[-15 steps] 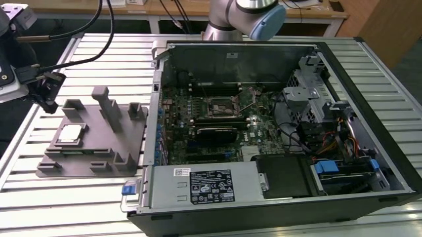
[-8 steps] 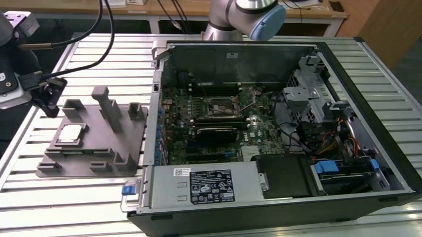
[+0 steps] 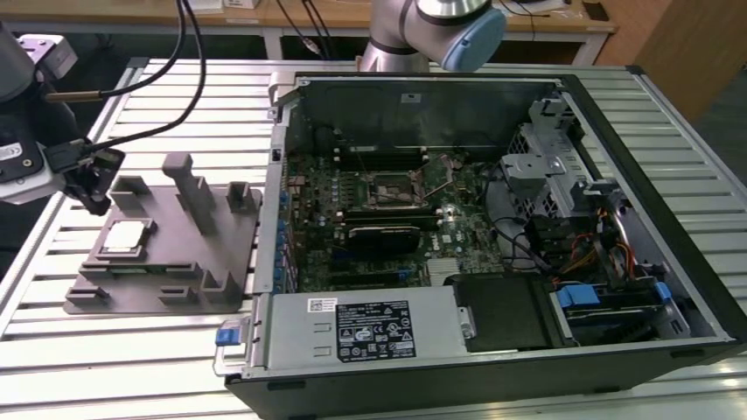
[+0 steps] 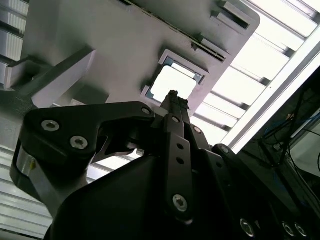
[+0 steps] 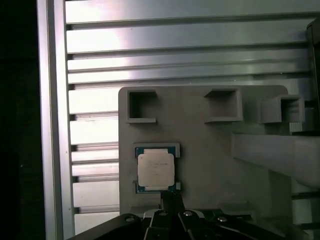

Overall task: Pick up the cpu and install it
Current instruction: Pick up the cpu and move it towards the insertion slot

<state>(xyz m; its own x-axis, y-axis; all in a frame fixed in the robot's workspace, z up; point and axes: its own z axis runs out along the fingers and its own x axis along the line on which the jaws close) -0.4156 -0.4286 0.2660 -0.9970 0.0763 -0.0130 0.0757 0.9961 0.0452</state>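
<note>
On the slatted metal surface (image 3: pixel 140 350), at the exterior view's left, I see the grey tray (image 3: pixel 175 262) with its upright posts. The cpu (image 3: pixel 126 238) lies flat in a shallow square pocket of that tray, silver top up. The open computer case (image 3: pixel 701 289) stands just beside the tray, at the exterior view's right, and the black socket (image 3: pixel 397 185) on its board is well apart from the chip.

My pincer (image 3: pixel 94 199) hangs over the tray edge farthest from the case, near the cpu. In both wrist views the black fingertips are pressed together, clenched on nothing. In the first wrist view the pincer (image 5: pixel 170 196) points at the rim of the pocket, just beside one edge of the cpu (image 5: pixel 156 169). In the second wrist view the pincer (image 4: pixel 173 97) lines up with the cpu (image 4: pixel 172 84) beyond it. The tips do not touch the tray.
</note>
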